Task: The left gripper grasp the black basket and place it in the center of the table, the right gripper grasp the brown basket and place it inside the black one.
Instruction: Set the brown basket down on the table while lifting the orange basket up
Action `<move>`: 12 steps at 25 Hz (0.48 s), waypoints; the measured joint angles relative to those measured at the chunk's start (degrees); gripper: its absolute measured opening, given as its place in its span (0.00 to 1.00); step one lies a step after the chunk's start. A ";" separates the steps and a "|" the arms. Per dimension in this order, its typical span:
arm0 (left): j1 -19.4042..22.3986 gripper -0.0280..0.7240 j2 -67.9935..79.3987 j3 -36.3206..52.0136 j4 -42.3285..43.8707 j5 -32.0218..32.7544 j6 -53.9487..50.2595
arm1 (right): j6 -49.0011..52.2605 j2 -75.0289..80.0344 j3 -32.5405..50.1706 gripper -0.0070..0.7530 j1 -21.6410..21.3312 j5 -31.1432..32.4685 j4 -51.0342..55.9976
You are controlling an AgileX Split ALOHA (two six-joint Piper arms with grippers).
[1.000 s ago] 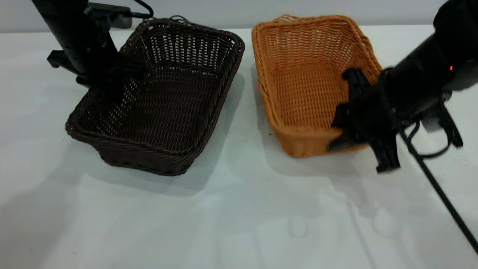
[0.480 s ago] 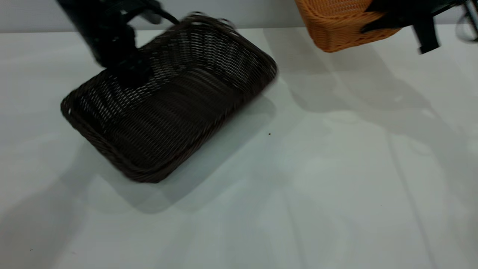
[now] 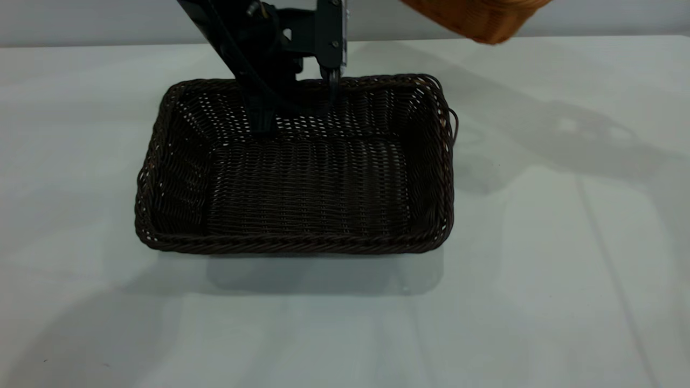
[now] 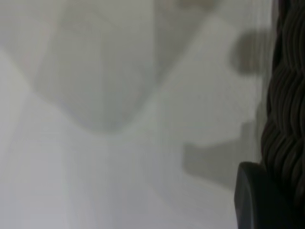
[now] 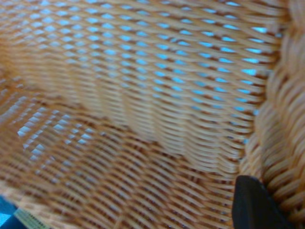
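The black basket point(image 3: 302, 188) sits flat and square on the middle of the table point(image 3: 539, 242). My left gripper point(image 3: 267, 121) is at the basket's far rim and shut on it. In the left wrist view one finger point(image 4: 257, 202) presses against the dark braided rim point(image 4: 286, 119). The brown basket point(image 3: 477, 19) hangs in the air at the top right, mostly out of the exterior view. My right gripper point(image 5: 272, 202) is out of the exterior view. In the right wrist view its finger point(image 5: 252, 207) is against the orange braided rim point(image 5: 281, 129), shut on it.
The grey wall point(image 3: 81, 21) runs behind the table's far edge. Shadows of the raised basket and arm fall on the table right of the black basket.
The black basket has swung round and moved from the left to the table's middle, now lying square. The brown basket has risen from the table to the top edge of the view.
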 joint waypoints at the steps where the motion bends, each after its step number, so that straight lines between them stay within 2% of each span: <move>1: -0.24 0.14 0.21 0.00 0.00 -0.43 0.42 | -0.05 0.00 0.00 0.09 0.00 0.01 -0.44; 12: -0.56 0.17 1.29 -0.32 1.19 -2.65 -1.73 | -1.86 0.00 0.00 0.09 -0.15 0.74 -0.77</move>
